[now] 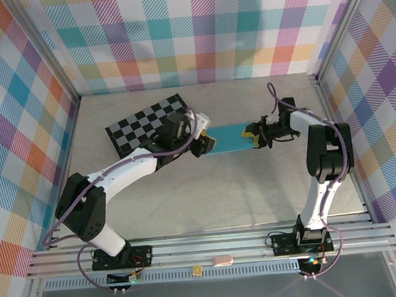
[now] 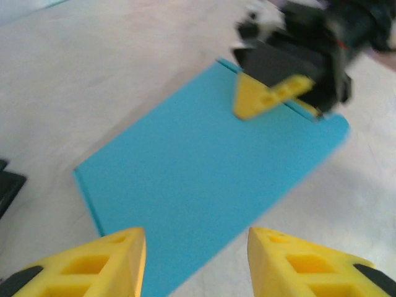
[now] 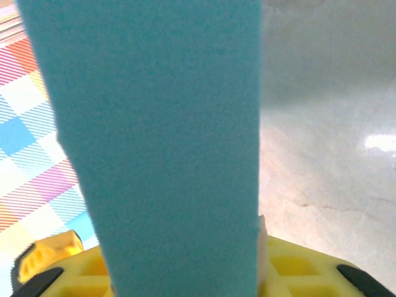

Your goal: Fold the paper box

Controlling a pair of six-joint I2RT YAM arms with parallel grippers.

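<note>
The paper box point(image 1: 230, 138) is a slim teal-blue rectangle lying across the middle of the table between my two grippers. In the left wrist view the paper box point(image 2: 210, 167) stretches away from my left gripper point(image 2: 197, 232), whose yellow fingers stand apart at its near end without pressing it. My left gripper point(image 1: 204, 146) sits at the box's left end, and my right gripper point(image 1: 255, 136) is at its right end. One yellow finger of the right gripper point(image 2: 266, 96) rests on the box's far end. In the right wrist view the box point(image 3: 161, 136) runs between the fingers point(image 3: 309, 266).
A black-and-grey checkered board point(image 1: 138, 125) lies at the back left, partly under the left arm. Plaid walls close in the table on three sides. The aluminium rail point(image 1: 211, 246) with both arm bases runs along the near edge.
</note>
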